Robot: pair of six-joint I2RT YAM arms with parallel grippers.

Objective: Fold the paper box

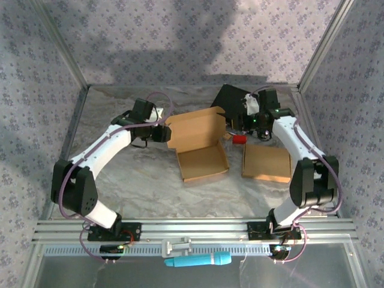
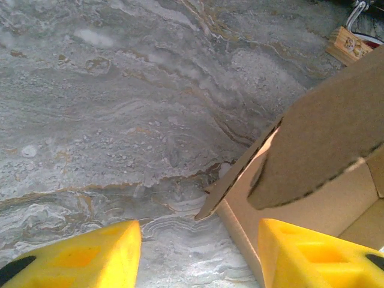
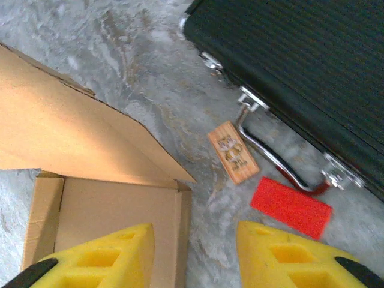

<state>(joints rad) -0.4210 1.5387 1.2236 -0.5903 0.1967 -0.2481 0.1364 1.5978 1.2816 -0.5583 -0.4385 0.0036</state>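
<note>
While the box (image 1: 201,147) lies open in the middle of the table (image 1: 144,180), its lid is raised on the 12 o'clock side. The left gripper (image 1: 161,133) is at 9 o'clock of the box, just beside the lid's edge. Its 2 yellow fingers (image 2: 90,255) stand well apart and hold nothing. A box wall passes between them, nearer to the finger at 3 o'clock. The right gripper (image 1: 247,123) is at 2 o'clock of the box. Its fingers (image 3: 288,258) are also apart and grip nothing, with the box's side wall between them. A black case (image 3: 312,72) lies at 1 o'clock of the box, with a wooden tag (image 3: 233,152) and a red block (image 3: 291,207) near it. A second cardboard box (image 1: 267,162) lies at 3 o'clock of the box.
</note>
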